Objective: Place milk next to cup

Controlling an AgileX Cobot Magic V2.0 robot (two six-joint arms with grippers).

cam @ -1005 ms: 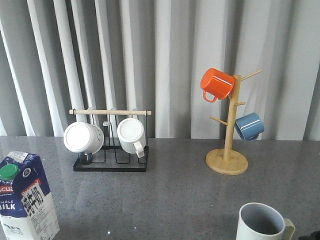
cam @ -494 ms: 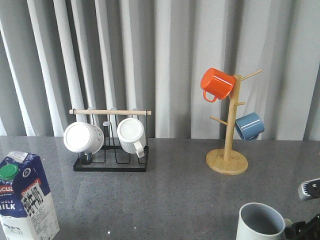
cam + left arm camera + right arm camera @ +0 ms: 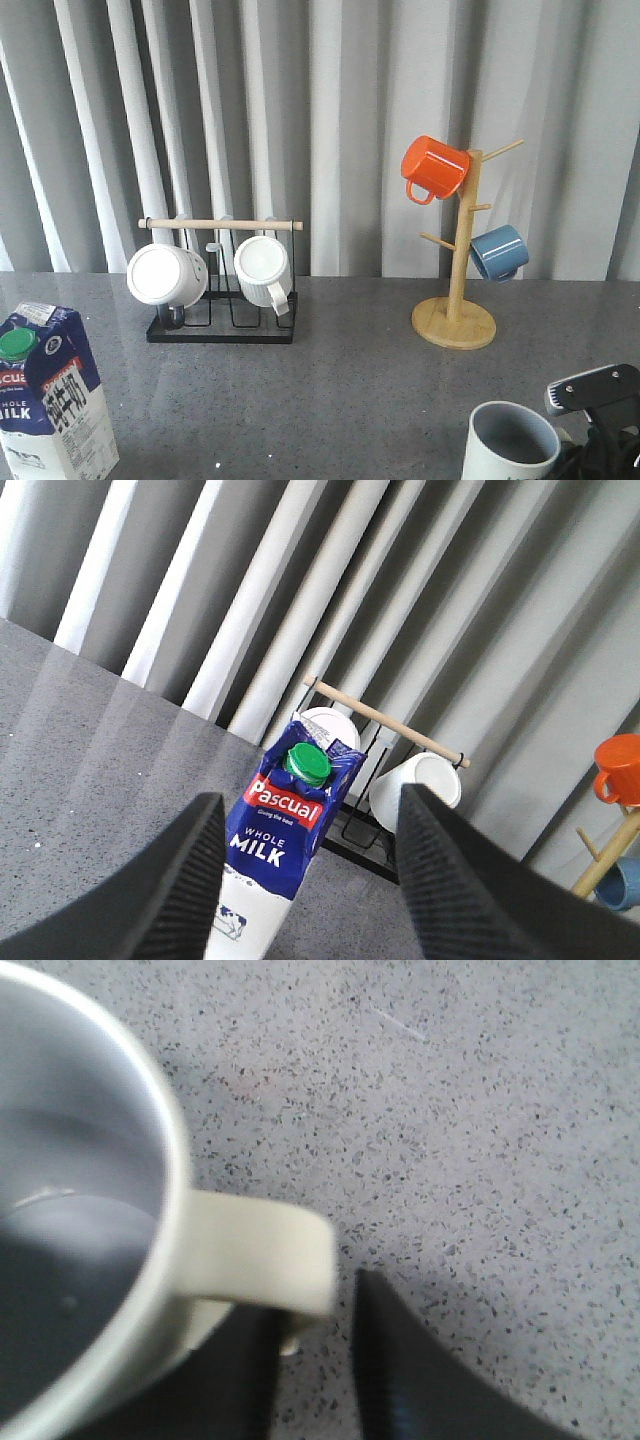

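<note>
The milk (image 3: 55, 400), a dark-blue and white carton with a green cap, stands upright at the front left of the grey table. In the left wrist view it (image 3: 285, 830) stands ahead of my open left gripper (image 3: 308, 810), clear of both fingers. The cup (image 3: 510, 445), cream-white with a grey inside, sits at the front right. My right gripper (image 3: 590, 420) is against its right side. In the right wrist view the gripper (image 3: 315, 1360) is closing astride the cup's squarish handle (image 3: 260, 1250). The cup's lettering is hidden.
A black wire rack (image 3: 222, 330) with a wooden rod holds two white mugs at the back left. A wooden mug tree (image 3: 455, 320) at the back right carries an orange mug (image 3: 435, 168) and a blue mug (image 3: 498, 252). Grey curtains hang behind.
My right gripper came in from the right edge to the cup's handle and narrowed around it. The cup shifted slightly left. The milk has not moved.
</note>
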